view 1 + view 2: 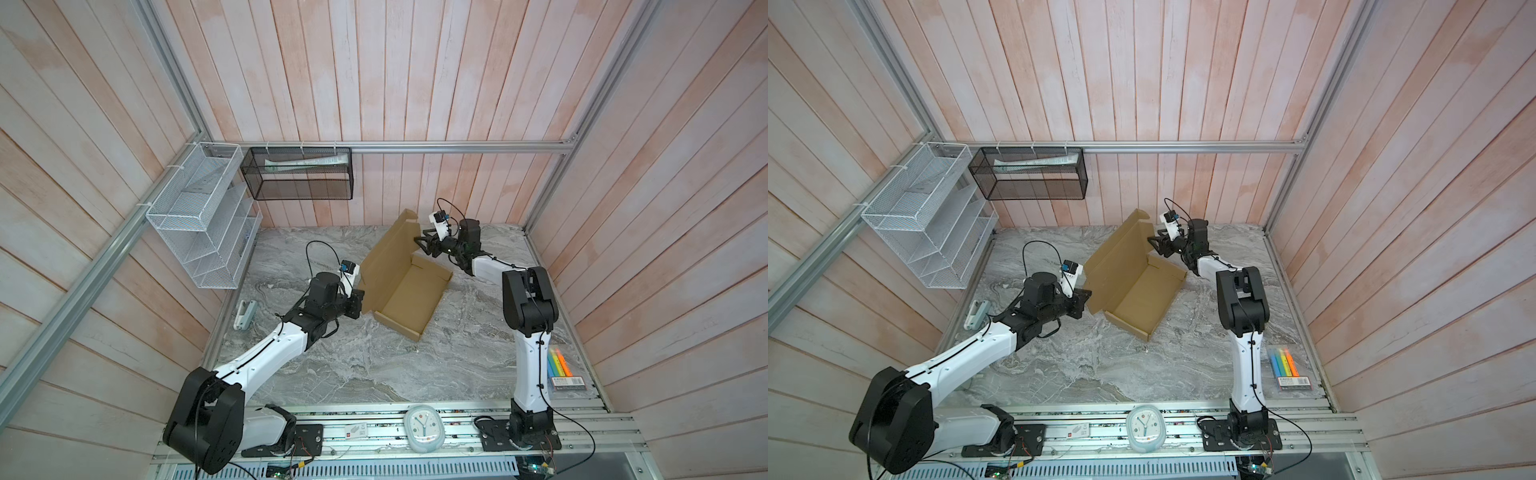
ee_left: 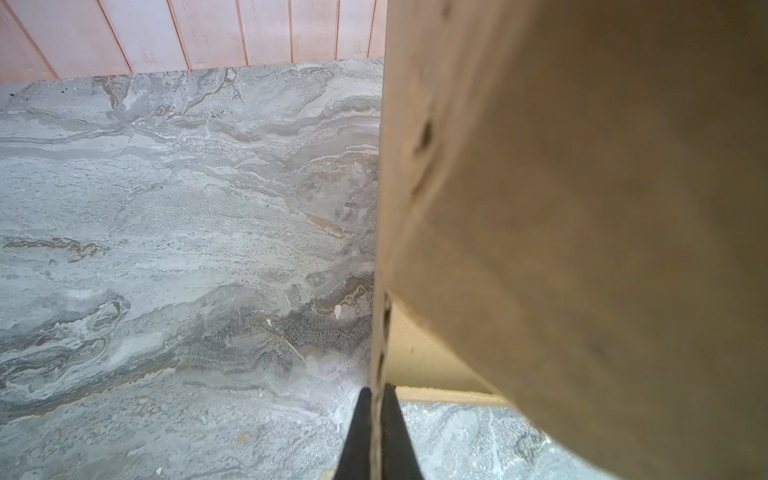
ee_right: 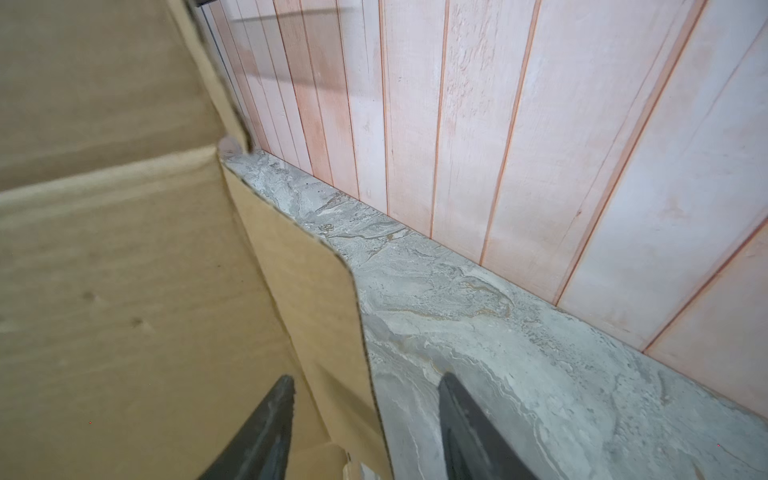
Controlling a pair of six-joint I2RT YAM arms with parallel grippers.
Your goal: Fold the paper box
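1. The bench (image 1: 374,374) carries the paper box (image 1: 409,299), which is seen in both top views near the middle, nearer the far edge than the near one and skewed to both.
2. The box's shallow tray is already formed and rests flat. Its lid panel (image 1: 386,253) is raised along the tray's left side, and the exact tilt cannot be told.
3. The lid's near end is pinched by the left jaws, which are clenched on the cardboard edge (image 2: 376,374).
4. The rounded side tab (image 3: 320,299) at the lid's far end is straddled by the right jaws, which are parted and grasp nothing.
5. Folding this tab inward is judged to be the step in hand.
6. The tab should be gripped close to its crease and turned along that line, not pulled.
7. The left pinch should not be loosened meanwhile, so that the lid is not twisted or the tray dragged.
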